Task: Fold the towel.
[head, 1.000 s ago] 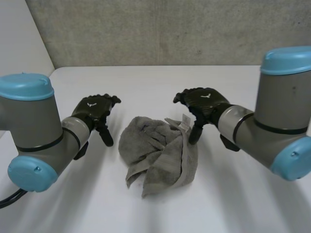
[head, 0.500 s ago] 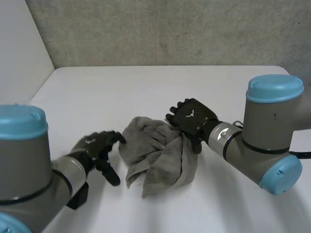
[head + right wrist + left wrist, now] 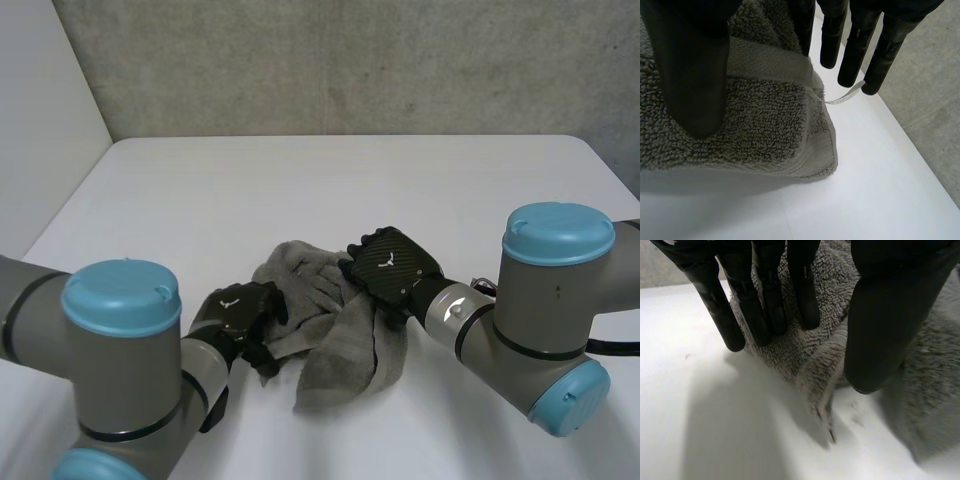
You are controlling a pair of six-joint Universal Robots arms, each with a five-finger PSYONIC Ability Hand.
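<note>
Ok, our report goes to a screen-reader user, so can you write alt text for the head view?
A crumpled grey towel lies on a white table with both black robot hands on it: the left hand at its near left edge, the right hand on its far right side.

- Far half of the table [image 3: 300,190] is bare right up to the grey wall [image 3: 350,60], so there's wide room to pass.
- The middle's blocked: the crumpled towel [image 3: 345,345] is heaped there.
- Left hand [image 3: 240,312] is on the towel's left edge and right hand [image 3: 392,265] on its upper right corner, so both flanks are taken.
- Beyond the left fingertips [image 3: 730,330] it's open table, but a towel ridge fills the gap towards the thumb.
- Left arm [image 3: 120,350] and right arm [image 3: 545,310] crowd the near side; the strip between them looks passable, though it's hard to judge.
</note>
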